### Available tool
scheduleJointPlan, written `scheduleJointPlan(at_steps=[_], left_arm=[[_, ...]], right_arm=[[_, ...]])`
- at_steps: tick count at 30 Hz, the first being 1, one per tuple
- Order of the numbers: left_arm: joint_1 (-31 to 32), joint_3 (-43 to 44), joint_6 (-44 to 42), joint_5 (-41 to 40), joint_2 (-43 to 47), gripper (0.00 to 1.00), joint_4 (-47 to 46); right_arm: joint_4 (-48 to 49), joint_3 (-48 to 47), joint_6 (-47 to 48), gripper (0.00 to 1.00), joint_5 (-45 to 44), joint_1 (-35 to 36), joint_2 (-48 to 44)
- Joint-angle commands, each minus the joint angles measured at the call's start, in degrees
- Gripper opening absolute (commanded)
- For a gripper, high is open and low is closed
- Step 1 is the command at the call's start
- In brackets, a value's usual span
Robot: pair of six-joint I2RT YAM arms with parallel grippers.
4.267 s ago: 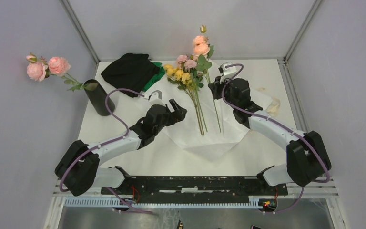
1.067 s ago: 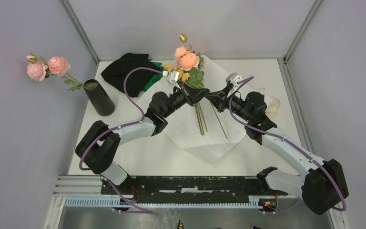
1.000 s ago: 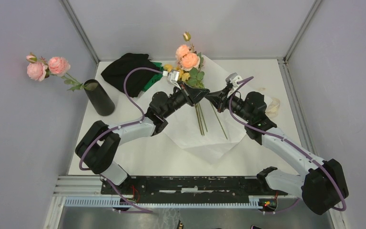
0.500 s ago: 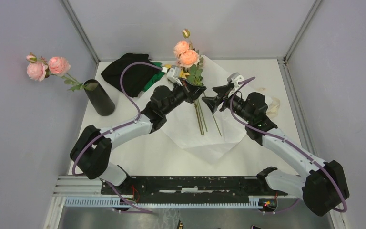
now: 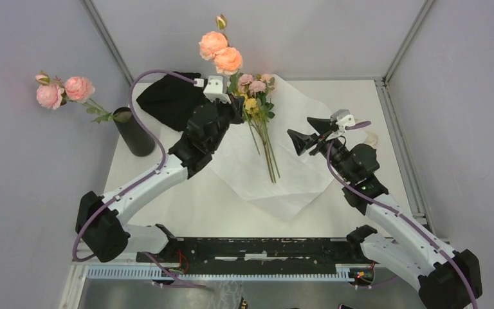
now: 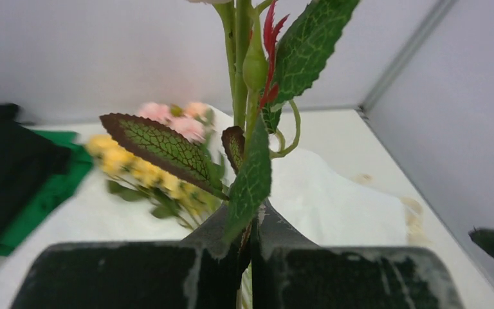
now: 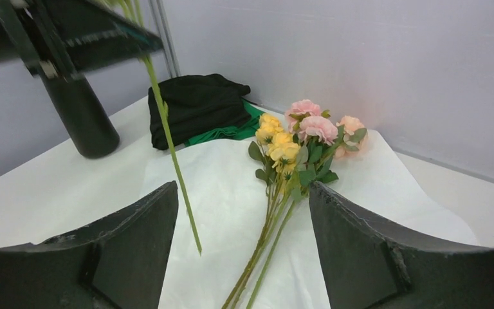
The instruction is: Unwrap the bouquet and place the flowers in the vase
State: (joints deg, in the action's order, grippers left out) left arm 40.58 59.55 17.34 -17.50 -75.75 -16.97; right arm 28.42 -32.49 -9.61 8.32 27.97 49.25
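So the left gripper [image 6: 251, 222] is clamped right down on one peach rose stem [image 5: 220, 53], pinched just under a cluster of leaves, blooms up high near the back wall and the bare lower end dangling free over the paper [image 5: 283, 187]; the right gripper [image 5: 299, 129] is spread wide with nothing in it, hanging over the right side of the sheet and well apart from that stem; the rest of the flowers [image 5: 257, 103] lie loose on the unfolded paper, heads toward the back and stems fanned toward the arms; the vase [image 5: 134, 132] stands upright at the left edge, just beside the black-and-green cloth heap [image 5: 177, 96], with a pink rose sprig [image 5: 61, 90] already leaning out of it. My take on handling: these are fake stems, so very light, thin, a bit wiry and springy, probably slick plastic, and top-heavy from the blooms, so a held one will likely swing; I'd grab the bare stem below the leaves like it is now, never the petals; the vase looks tall and narrow, so I'd guess a sideways nudge could tip it, and the dangling end has to go in first.
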Motion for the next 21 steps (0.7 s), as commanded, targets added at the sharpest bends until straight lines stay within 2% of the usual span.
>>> scheduleJointPlan(at_steps=[1,5,9,12,16,21], left_arm=[[-0.2,7.0,-15.7,-16.3,3.4,0.02,4.2],[-2.0,11.4,-24.1,-24.3,4.2,0.02,4.9],[-7.9,13.7,-26.9,-25.7,5.9,0.02,5.0],[-13.7,14.9,-26.7,-25.0,6.7,0.02,5.3],[-21.7,16.7,-23.1,-19.8,7.1,0.02,6.4],[-26.6,20.4,-23.8,-19.8,4.9,0.02,7.5]], right_arm=[[1.5,1.2,-0.4,0.79,-1.5,-0.1,1.1],[2.1,2.5,-0.8,0.79,-0.8,0.0,1.9],[2.5,3.2,-1.0,0.79,-0.2,0.0,2.6],[1.5,1.5,-0.7,0.79,1.1,0.0,3.9],[-0.6,-1.7,0.9,0.79,3.5,0.0,6.2],[0.0,-1.2,1.6,0.79,3.7,-0.1,7.0]])
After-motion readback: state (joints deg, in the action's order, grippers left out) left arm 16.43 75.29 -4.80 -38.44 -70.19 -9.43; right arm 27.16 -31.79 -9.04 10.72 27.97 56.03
